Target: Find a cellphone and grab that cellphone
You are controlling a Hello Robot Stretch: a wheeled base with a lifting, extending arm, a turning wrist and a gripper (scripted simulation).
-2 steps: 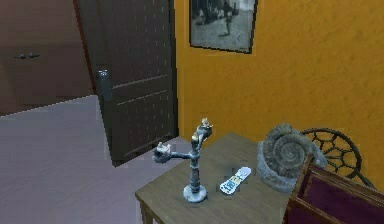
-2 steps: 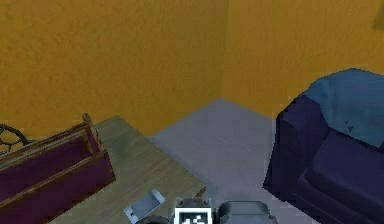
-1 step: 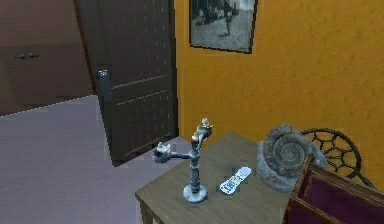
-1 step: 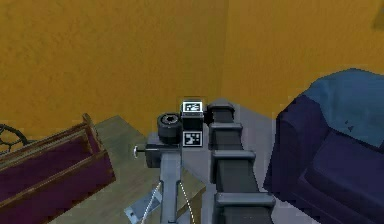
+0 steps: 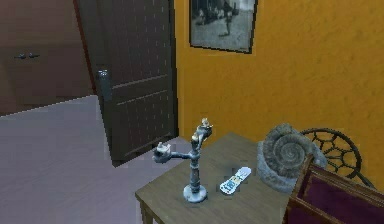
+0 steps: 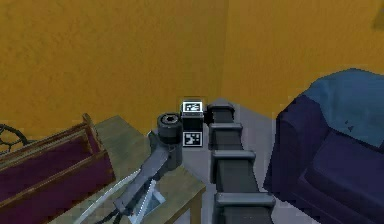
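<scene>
Gripper: in the arm side view, dark body and two thin fingers seen against the top of the table, slanting from the end of the arm toward the view's lower left. Finger state: cannot tell. Cannot tell either whether anything is held, since tabletop lies behind the far end. Two white marker squares just beside the gripper body, at the table's right edge. Open wooden box, dark red inside, on the table's left side. Blue armchair well apart from the table, right of the arm. Orange wall behind the table. In the forward view, same table at lower right, against the orange wall. Small white flat device lying near the table's middle; cannot tell for certain whether this is the cellphone. Metal candlestick upright on the table, just left of the device. Spiral stone sculpture on the table, just right of the device. Dark door beyond the table's left end. Framed picture on the wall above the table.
</scene>
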